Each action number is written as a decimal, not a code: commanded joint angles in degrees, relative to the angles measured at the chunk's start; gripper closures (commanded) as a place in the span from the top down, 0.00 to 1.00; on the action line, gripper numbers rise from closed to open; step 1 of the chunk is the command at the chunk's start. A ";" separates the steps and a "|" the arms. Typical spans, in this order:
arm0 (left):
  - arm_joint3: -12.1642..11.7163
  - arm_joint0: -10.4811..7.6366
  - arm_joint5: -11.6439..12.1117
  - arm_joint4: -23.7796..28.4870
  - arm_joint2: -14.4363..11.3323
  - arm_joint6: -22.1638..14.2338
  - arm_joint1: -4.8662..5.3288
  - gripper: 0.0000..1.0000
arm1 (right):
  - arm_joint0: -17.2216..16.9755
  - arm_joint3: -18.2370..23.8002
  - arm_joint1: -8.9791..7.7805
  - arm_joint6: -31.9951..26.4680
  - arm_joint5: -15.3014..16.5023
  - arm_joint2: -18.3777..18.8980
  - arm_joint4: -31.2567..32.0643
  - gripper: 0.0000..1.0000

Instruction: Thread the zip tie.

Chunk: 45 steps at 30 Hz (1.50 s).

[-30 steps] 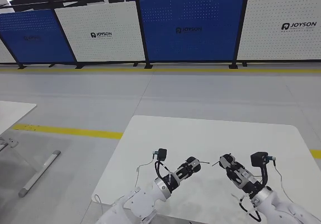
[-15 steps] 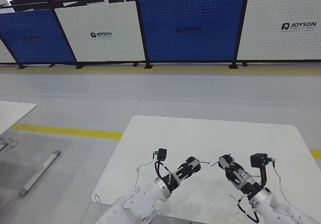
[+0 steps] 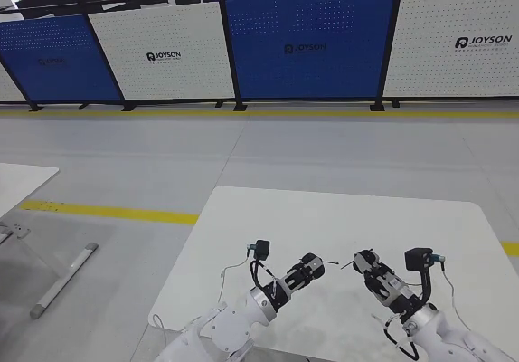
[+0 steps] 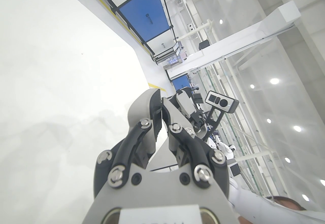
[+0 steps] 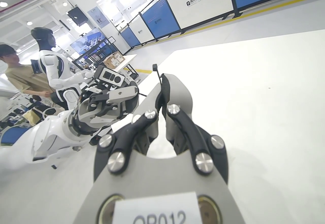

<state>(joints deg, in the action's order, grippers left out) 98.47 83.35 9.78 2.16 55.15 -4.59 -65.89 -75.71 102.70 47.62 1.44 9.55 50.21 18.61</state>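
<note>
The thin black plastic zip tie (image 5: 157, 74) is held up off the white table surface (image 3: 332, 213), over its near part. Its small square head stands clear above the right arm's jaws, which pinch the strap just below it. Across a small gap to the left, the left arm's jaws are pressed together too. A fine black tip (image 5: 142, 95) pokes out of them toward the right (I take it for the tie's tail, though I cannot follow the strap between the two ends).

Over the last second the right arm (image 3: 395, 294) slid a touch to the left, toward the left arm (image 3: 273, 294), then held steady. The left arm has not budged. I read that as lining up: the gap is a shade narrower, but tail and head have not met, so the threading itself is yet to do.

The right wrist view separates head from strap and catches the tip at the left arm's jaws side-on. From the top, both ends are mere dark slivers between the arms, yet the gap between them is plain. The left wrist view has its own pads meeting, what they pinch too thin to make out, with the right arm's jaws just beyond.
</note>
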 commanded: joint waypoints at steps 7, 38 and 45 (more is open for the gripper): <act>0.00 0.00 0.00 0.00 0.00 0.00 0.00 0.00 | -1.75 0.38 0.68 5.61 -1.01 0.80 2.65 0.00; 0.00 0.00 0.00 0.00 0.00 0.00 0.00 0.00 | -3.40 -3.48 3.51 5.52 5.26 2.43 -3.57 0.00; 0.00 0.00 0.00 0.00 0.00 0.00 0.00 0.00 | -3.36 -3.61 3.83 6.42 3.30 2.52 -2.54 0.00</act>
<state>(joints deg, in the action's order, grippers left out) 98.47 83.35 9.78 2.16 55.15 -4.59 -65.89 -79.11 99.15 51.26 7.35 14.13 52.74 15.41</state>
